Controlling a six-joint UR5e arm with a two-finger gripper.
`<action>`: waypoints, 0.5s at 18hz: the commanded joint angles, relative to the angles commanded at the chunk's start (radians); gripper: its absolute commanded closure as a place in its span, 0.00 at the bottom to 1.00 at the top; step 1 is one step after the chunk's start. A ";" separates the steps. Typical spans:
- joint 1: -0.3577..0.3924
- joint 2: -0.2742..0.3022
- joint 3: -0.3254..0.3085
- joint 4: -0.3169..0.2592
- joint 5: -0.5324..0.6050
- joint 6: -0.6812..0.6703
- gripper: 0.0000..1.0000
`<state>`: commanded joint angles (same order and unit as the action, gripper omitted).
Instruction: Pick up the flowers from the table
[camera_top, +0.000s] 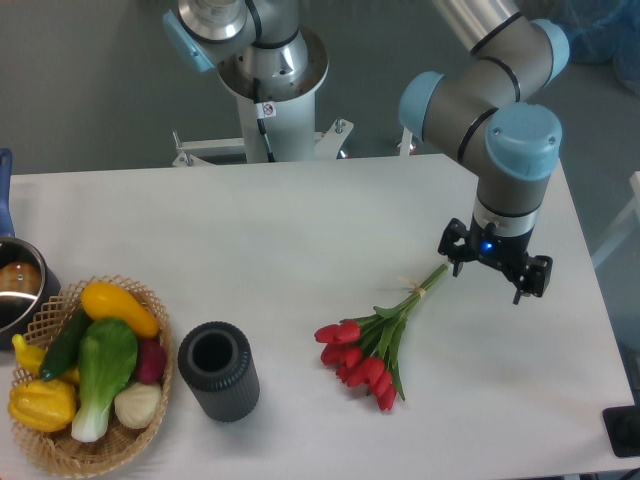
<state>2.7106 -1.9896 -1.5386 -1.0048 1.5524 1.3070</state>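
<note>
The flowers (372, 355) are a small bunch of red tulips with green leaves, lying flat on the white table (300, 240) right of centre. Their blooms point toward the front edge, and their pale tied stems (428, 282) run up to the right. My gripper (492, 274) hangs from the arm's wrist just right of the stem ends and points down at the table. Its two black fingers stand apart with nothing between them. The left finger (458, 258) is close beside the stem tips. I cannot tell how high it is above the table.
A dark ribbed cylindrical vase (218, 370) stands upright left of the flowers. A wicker basket (95, 455) of toy vegetables sits at the front left. A metal pot (18, 285) is at the left edge. The robot base (270, 70) is at the back.
</note>
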 joint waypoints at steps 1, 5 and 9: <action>0.000 0.002 0.000 0.000 0.000 0.000 0.00; -0.017 0.009 -0.015 -0.003 -0.008 -0.011 0.00; -0.047 0.047 -0.092 0.024 -0.034 -0.038 0.00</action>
<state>2.6631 -1.9421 -1.6304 -0.9805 1.5188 1.2687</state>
